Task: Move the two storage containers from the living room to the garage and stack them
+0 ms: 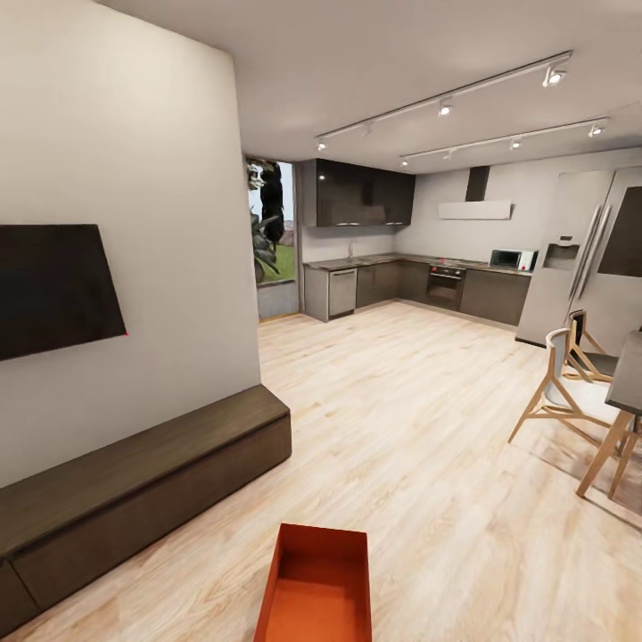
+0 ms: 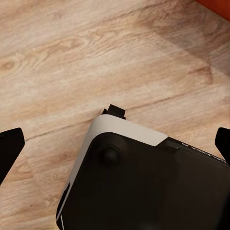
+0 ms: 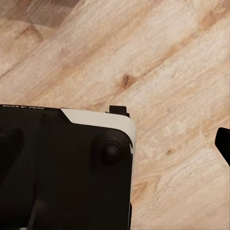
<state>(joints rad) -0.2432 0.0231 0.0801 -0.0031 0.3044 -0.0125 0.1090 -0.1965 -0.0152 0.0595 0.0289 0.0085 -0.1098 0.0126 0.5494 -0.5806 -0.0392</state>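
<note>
One orange-red storage container point(image 1: 316, 588) lies lidless and empty on the light wood-plank floor, low in the middle of the head view, its near end cut off by the frame. A corner of it point(image 2: 218, 7) shows in the left wrist view. My left gripper point(image 2: 115, 146) hangs open above my dark base and the planks, its fingertips point(image 2: 9, 148) spread wide with nothing between them. My right gripper point(image 3: 115, 143) also hangs over my base; one fingertip point(image 3: 223, 141) stands far out to the side, the other blends into the dark base. Neither gripper touches the container.
A low dark bench point(image 1: 134, 490) runs along the left wall under a black screen point(image 1: 53, 285). Wooden chairs point(image 1: 571, 383) and a table edge point(image 1: 629, 374) stand at the right. The dark-cabinet kitchen point(image 1: 410, 281) and a fridge point(image 1: 580, 259) lie ahead across open plank floor.
</note>
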